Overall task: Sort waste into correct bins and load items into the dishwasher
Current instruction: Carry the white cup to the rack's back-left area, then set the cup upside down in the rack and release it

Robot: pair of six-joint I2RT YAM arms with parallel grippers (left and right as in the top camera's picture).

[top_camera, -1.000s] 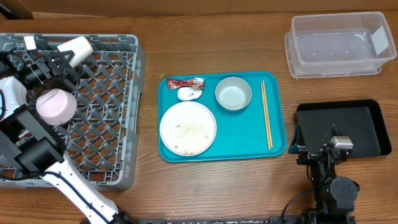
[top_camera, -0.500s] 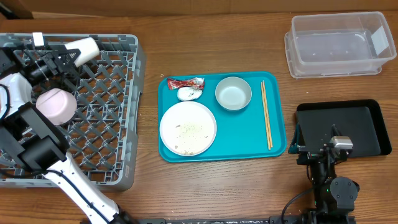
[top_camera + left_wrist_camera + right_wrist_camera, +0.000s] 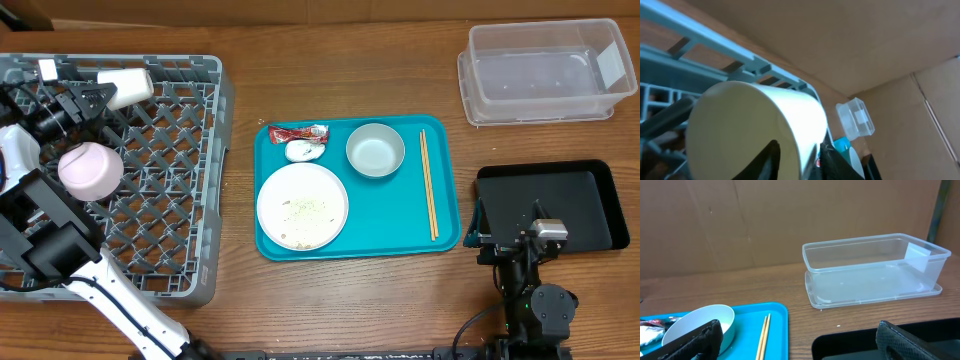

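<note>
My left gripper [image 3: 88, 100] is part open at the rim of the small white cup [image 3: 126, 87], which lies on its side over the back of the grey dish rack [image 3: 165, 210]. The left wrist view shows one finger inside the cup [image 3: 740, 115] and one outside [image 3: 796, 161]. The teal tray [image 3: 445, 215] holds the white plate [image 3: 302, 190] with rice grains [image 3: 305, 208], the grey-green bowl [image 3: 375, 150], chopsticks [image 3: 428, 183], a red wrapper [image 3: 298, 132] and a white scrap [image 3: 303, 151]. My right gripper [image 3: 520, 232] is open and empty over the black tray [image 3: 590, 200].
The clear tub [image 3: 540, 112] stands at the back right and also shows in the right wrist view [image 3: 870, 275]. A pale pink round part [image 3: 90, 170] sits over the rack by my left arm. Bare wood lies between rack and teal tray.
The left gripper has shifted slightly and the cup has turned from tilted to level, sinking closer to the rack's back wall. The right arm has not moved.
</note>
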